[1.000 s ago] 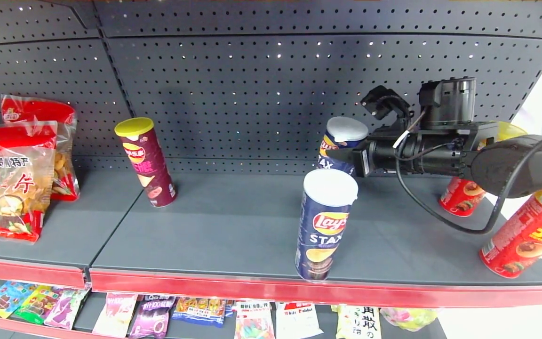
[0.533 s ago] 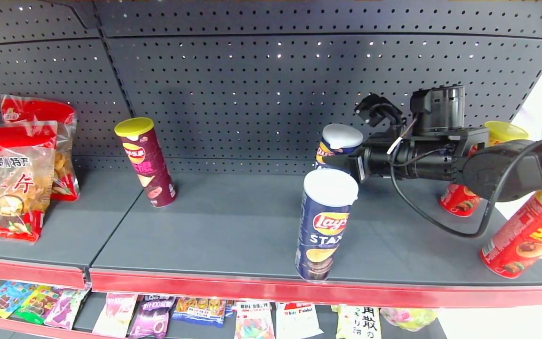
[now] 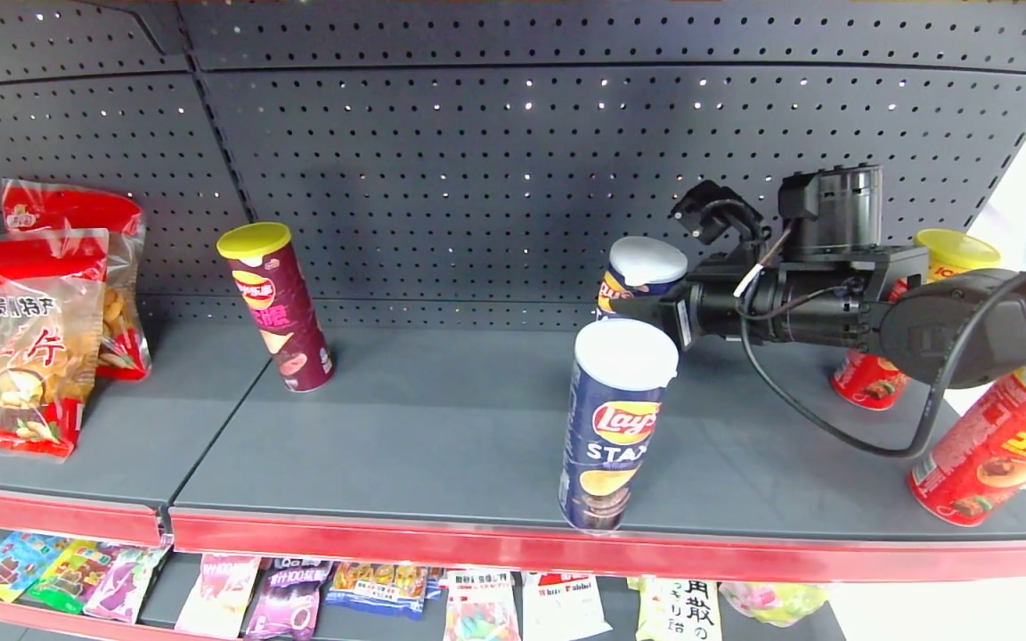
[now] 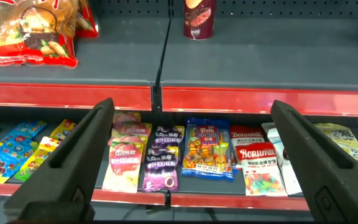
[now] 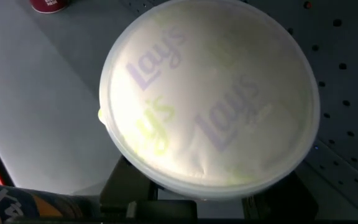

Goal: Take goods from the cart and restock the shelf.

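A blue chip can with a white lid (image 3: 644, 267) stands at the back of the grey shelf (image 3: 442, 427), close to the pegboard. My right gripper (image 3: 636, 308) comes in from the right and is shut on this can's upper body. The right wrist view looks down on the same white lid (image 5: 210, 93). A second blue chip can (image 3: 613, 427) stands just in front, near the shelf's red front edge. My left gripper (image 4: 185, 168) hangs open below shelf level, facing the lower shelf, with nothing between its fingers (image 4: 73, 162).
A purple can with a yellow lid (image 3: 274, 307) stands mid-left. Two red cans (image 3: 994, 445) (image 3: 874, 374) stand at the right end. Snack bags (image 3: 28, 347) fill the left end. Candy packets (image 4: 166, 165) lie on the lower shelf. Open shelf space lies between the purple and blue cans.
My right arm has lowered the held blue can and carried it slightly left, towards the shelf's back. In the last half second it barely moved.
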Tool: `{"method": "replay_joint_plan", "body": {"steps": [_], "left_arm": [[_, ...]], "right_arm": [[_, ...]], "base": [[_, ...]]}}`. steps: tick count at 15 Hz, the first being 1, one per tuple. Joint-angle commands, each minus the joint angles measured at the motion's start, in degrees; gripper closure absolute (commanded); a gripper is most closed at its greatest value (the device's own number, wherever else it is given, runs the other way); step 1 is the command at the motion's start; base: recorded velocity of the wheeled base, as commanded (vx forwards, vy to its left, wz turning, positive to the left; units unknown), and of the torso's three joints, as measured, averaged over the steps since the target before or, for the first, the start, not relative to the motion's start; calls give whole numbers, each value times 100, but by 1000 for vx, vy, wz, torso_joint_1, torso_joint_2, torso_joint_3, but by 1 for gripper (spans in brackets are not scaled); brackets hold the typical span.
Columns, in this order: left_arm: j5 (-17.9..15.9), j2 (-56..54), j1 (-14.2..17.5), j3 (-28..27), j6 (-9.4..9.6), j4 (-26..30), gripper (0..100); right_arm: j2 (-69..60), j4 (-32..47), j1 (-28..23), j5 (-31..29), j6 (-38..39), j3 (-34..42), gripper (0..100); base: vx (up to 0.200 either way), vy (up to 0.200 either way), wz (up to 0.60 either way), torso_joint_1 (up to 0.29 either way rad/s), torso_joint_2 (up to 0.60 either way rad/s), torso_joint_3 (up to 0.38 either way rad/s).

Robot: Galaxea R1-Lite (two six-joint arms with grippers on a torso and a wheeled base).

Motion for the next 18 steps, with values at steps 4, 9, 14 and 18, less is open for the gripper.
{"method": "replay_joint_plan", "body": {"steps": [4, 9, 14, 18], "left_arm": [[2, -2, 0, 1, 0, 0, 0], [2, -2, 0, 1, 0, 0, 0], [2, -2, 0, 1, 0, 0, 0], [2, -2, 0, 1, 0, 0, 0]], "right_arm": [[-89, 14, 19, -6, 1, 149, 100], [-106, -3, 71, -14, 1, 149, 0], [-414, -3, 54, -50, 36, 343, 0], [-1258, -30, 27, -313, 176, 1248, 0]], "base": [[0, 0, 0, 0, 0, 0], [0, 0, 0, 0, 0, 0], [0, 0, 0, 0, 0, 0], [0, 0, 0, 0, 0, 0]]}}
